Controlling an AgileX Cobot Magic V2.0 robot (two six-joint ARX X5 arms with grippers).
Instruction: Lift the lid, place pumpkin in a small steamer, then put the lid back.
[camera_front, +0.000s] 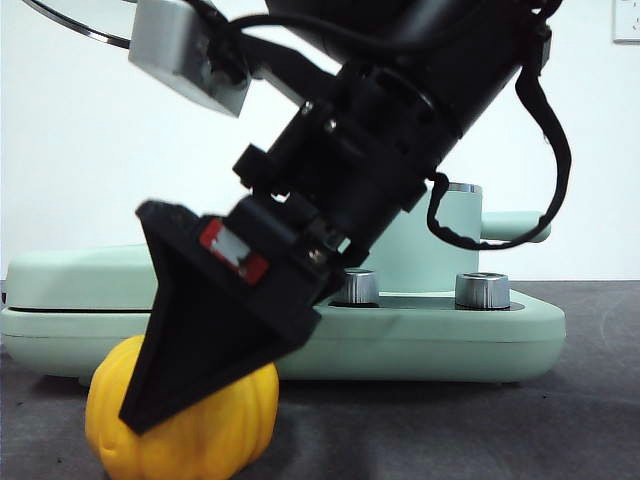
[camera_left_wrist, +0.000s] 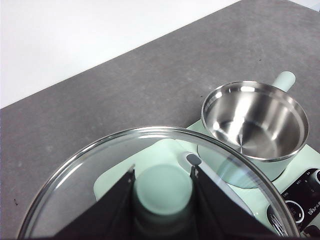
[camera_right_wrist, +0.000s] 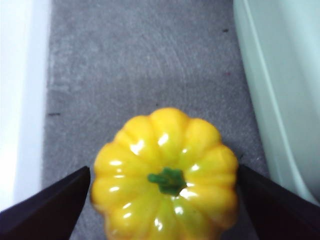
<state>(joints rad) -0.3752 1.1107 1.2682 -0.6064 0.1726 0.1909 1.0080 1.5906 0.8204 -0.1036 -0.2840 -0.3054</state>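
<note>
The right gripper (camera_right_wrist: 165, 200) hangs spread wide around the pumpkin (camera_right_wrist: 165, 175), one jaw at its 3 o'clock side and one at its 9 o'clock side, both just clear of the skin, nothing grasped yet. The pumpkin sits upright on the grey surface (camera_right_wrist: 150, 65), green stem pointing straight up toward the wrist camera, so its short axis runs vertical and its wide round body lies flat. In the front view it rests just before the mint-green cooker base (camera_front: 420, 335), partly hidden by the dark gripper.

The left gripper (camera_left_wrist: 162, 192) is clenched on the knob of the lid (camera_left_wrist: 90, 175), holding it in the air above the cooker. The small steamer (camera_left_wrist: 255, 130) stands open and bare inside, at about 2 o'clock from the lid.

Risks, as I judge them: the pumpkin is glossy and ribbed, so jaws landing on a ridge rather than a groove could squeeze it out sideways. The cooker base lies close beside one jaw, which might strike it on closing. The raised lid may also crowd the path to the steamer.
</note>
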